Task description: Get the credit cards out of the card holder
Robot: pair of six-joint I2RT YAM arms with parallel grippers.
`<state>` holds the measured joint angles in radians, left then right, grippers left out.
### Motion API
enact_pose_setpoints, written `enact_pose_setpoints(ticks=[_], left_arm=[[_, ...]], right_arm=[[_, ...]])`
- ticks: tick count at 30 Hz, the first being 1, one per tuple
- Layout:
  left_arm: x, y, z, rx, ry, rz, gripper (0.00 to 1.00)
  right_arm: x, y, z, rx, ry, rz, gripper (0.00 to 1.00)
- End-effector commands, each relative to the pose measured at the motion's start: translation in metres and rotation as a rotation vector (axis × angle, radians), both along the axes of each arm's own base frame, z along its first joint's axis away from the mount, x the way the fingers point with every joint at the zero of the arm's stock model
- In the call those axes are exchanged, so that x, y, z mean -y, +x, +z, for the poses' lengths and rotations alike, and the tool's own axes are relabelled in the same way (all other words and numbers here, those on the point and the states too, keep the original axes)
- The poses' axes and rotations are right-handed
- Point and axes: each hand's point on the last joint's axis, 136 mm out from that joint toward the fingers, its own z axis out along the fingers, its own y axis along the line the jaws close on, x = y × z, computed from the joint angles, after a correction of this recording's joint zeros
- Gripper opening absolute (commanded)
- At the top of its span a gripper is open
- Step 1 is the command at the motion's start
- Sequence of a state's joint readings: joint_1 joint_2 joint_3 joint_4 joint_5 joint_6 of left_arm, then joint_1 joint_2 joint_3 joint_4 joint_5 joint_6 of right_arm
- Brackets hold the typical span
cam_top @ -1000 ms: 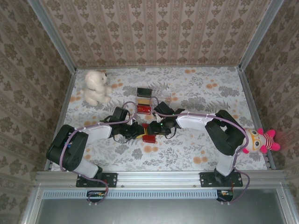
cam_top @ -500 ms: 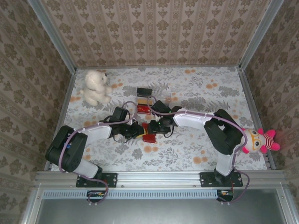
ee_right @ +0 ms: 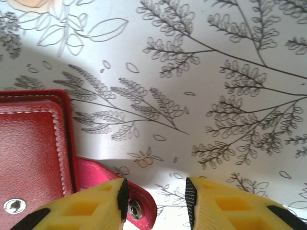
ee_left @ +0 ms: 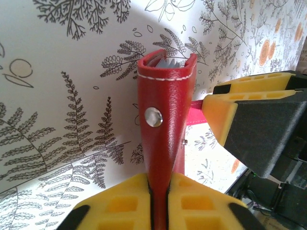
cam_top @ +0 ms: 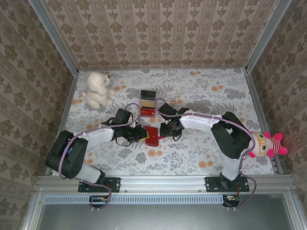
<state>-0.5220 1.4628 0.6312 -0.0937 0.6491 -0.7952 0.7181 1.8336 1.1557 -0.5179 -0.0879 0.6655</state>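
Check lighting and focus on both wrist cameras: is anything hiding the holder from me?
Left wrist: card holder sharp, glare spot on its snap, left gripper clamping it, soft up close. Right wrist: table print crisp, shadow across the middle leaves the holder's tab clear beside the right gripper. Top external: evenly lit, holder small in frame.
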Motion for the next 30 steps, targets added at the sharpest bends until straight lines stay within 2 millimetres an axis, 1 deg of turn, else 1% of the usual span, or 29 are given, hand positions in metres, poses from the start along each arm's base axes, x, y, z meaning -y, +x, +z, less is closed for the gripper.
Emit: enact_pose_setpoints(ticks=[1,2,3,6,13,16,19,21,23,25,26,27,30], left_arm=[[-0.006,0.003,0.001,0.01,0.049,0.002,0.25],[-0.007,0.003,0.001,0.007,0.061,0.002,0.31],[-0.008,0.003,0.001,0.007,0.071,0.003,0.34],[-0.012,0.003,0.0,0.006,0.094,0.01,0.47],[-0.019,0.006,0.003,0.016,0.144,0.031,0.72],[-0.023,0.009,0.007,0.037,0.169,0.044,0.86],[-0.026,0.013,0.011,0.057,0.184,0.059,1.0],[-0.028,0.015,0.014,0.068,0.19,0.07,1.0],[-0.033,0.017,0.017,0.082,0.206,0.083,1.0],[-0.05,0.021,0.016,0.088,0.246,0.132,1.0],[-0.055,0.021,0.016,0.086,0.247,0.152,1.0],[-0.067,0.027,0.017,0.084,0.233,0.207,1.0],[-0.08,0.033,0.023,0.095,0.174,0.293,1.0]], right_arm=[[-0.019,-0.003,0.014,0.001,0.102,0.042,0.39],[-0.023,-0.003,0.014,-0.006,0.126,0.048,0.39],[-0.026,-0.004,0.014,-0.013,0.137,0.048,0.39],[-0.026,-0.004,0.01,-0.024,0.138,0.047,0.38],[-0.029,-0.01,0.006,-0.056,0.147,0.06,0.28],[-0.029,-0.01,0.01,-0.047,0.152,0.062,0.19],[-0.028,-0.006,0.023,-0.007,0.164,0.066,0.12],[-0.028,-0.003,0.036,0.03,0.176,0.074,0.1],[-0.029,-0.003,0.05,0.07,0.198,0.103,0.09],[-0.027,-0.003,0.061,0.104,0.206,0.119,0.09],[-0.027,-0.004,0.066,0.117,0.213,0.129,0.09],[-0.028,-0.005,0.071,0.126,0.224,0.142,0.09],[-0.035,-0.007,0.085,0.146,0.279,0.173,0.08]])
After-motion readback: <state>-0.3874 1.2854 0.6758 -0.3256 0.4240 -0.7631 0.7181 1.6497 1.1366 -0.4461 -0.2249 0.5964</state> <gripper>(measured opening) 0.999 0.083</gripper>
